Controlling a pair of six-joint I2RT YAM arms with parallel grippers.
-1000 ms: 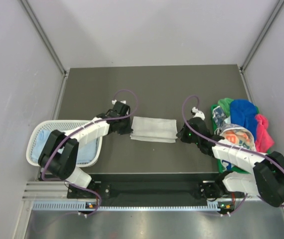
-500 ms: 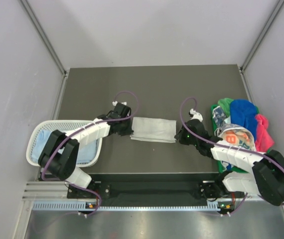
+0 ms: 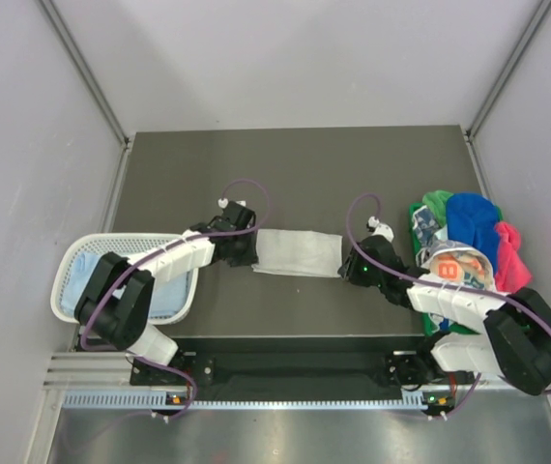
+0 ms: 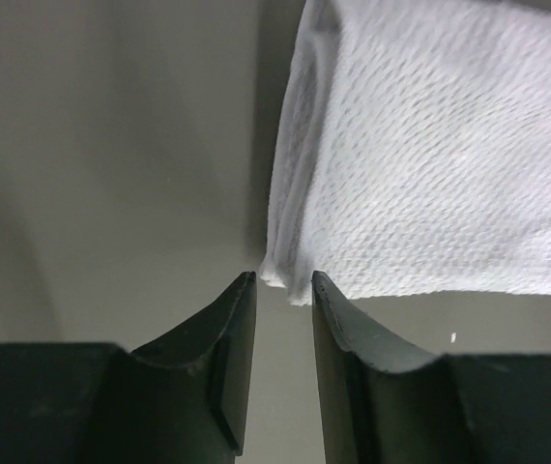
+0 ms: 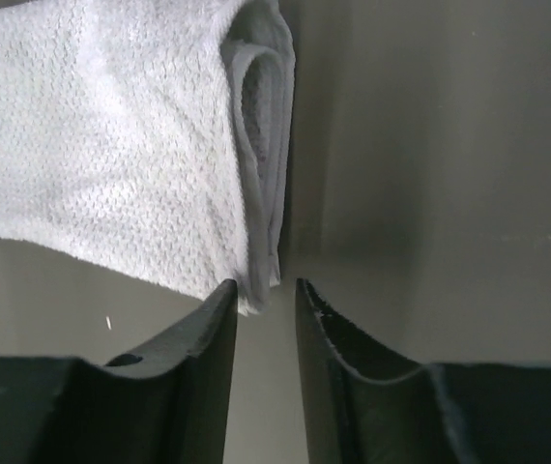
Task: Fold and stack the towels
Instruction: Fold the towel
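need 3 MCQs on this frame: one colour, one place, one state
1. The white plastic mesh basket holds a terry towel of what colour? A pale blue; B pink; C green.
2. Where is the whitish-grey folded towel? A inside the basket; B on the dark table, between left tool and right tool; C hanging off the table edge.
3. Left tool jaws? A shut on the towel; B apart, empty; C gripping the basket.
Answers: A, pale blue shows inside the mesh; B, it lies flat mid-table, one tool at each end; B, bare gap, towel corner beyond the tips.
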